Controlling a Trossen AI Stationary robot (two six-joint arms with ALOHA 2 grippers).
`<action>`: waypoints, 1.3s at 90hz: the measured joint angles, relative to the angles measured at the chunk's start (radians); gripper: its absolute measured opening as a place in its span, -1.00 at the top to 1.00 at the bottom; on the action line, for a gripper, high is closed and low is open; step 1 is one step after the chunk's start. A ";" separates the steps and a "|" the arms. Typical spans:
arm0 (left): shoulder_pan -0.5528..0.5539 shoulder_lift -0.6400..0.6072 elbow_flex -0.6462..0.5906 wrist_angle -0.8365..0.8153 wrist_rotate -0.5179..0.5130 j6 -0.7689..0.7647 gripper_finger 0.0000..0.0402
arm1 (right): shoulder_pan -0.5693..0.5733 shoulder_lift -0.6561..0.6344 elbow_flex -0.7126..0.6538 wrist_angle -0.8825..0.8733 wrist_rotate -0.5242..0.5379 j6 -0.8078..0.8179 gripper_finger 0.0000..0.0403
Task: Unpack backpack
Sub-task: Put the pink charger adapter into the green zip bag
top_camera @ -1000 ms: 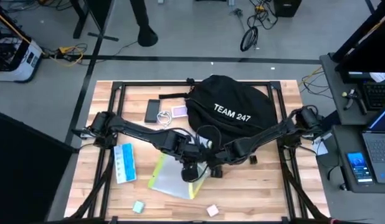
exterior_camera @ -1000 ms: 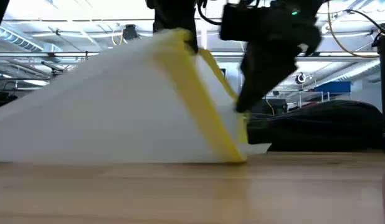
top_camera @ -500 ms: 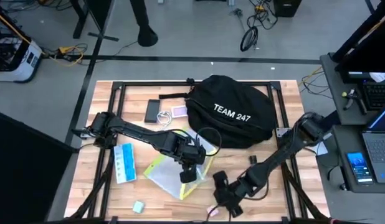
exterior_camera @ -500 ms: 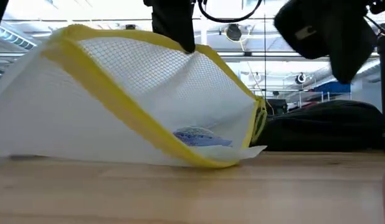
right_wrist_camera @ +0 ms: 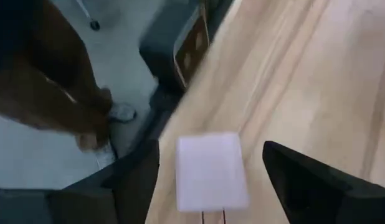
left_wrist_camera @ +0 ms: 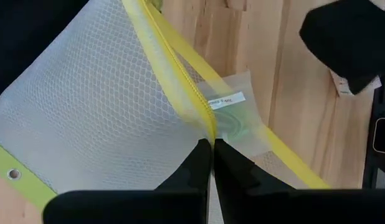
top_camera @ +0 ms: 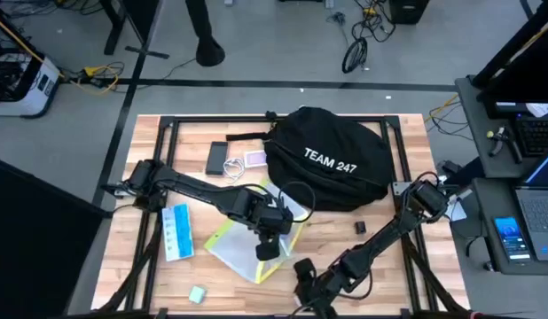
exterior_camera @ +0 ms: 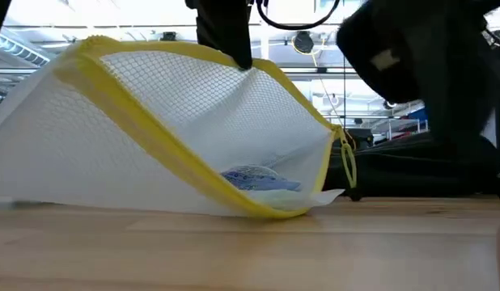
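We see the left pincer clamped tight on the yellow zipper edge of a white mesh pouch, lifting that edge so the pouch tents over the counter; a small blue-and-white item lies inside, below the pincer. The backpack rests on the counter beyond this pincer, toward the far edge, well apart from it. The right pincer hangs low at the near edge of the counter, its fingers spread wide, one on either side of a small white block that lies between them without touching either.
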 joint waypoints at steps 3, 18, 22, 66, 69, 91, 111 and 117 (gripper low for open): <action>0.000 0.000 0.000 0.000 0.000 0.000 1.00 | 0.000 0.011 0.000 -0.008 -0.001 -0.003 -0.36; 0.000 0.000 0.000 0.001 -0.001 0.001 1.00 | 0.021 0.060 -0.001 -0.009 -0.013 -0.021 -0.36; 0.000 0.000 0.000 0.002 -0.002 0.001 1.00 | 0.026 0.067 0.000 -0.009 -0.003 -0.030 -0.36; -0.009 0.000 0.000 0.002 -0.003 0.026 1.00 | -0.003 0.054 0.001 -0.035 0.039 0.076 0.14; -0.011 0.000 0.000 0.002 -0.003 0.030 1.00 | -0.009 0.039 -0.002 -0.058 0.040 0.084 0.14; -0.013 0.000 0.000 0.003 0.026 0.054 1.00 | -0.106 -0.128 0.006 -0.273 0.154 0.020 0.14; -0.013 0.000 0.000 0.003 0.047 0.072 1.00 | -0.284 -0.084 0.008 -0.176 0.155 -0.001 0.14; -0.013 0.000 0.000 -0.009 0.063 0.069 1.00 | -0.329 -0.064 0.000 -0.200 0.151 -0.004 0.12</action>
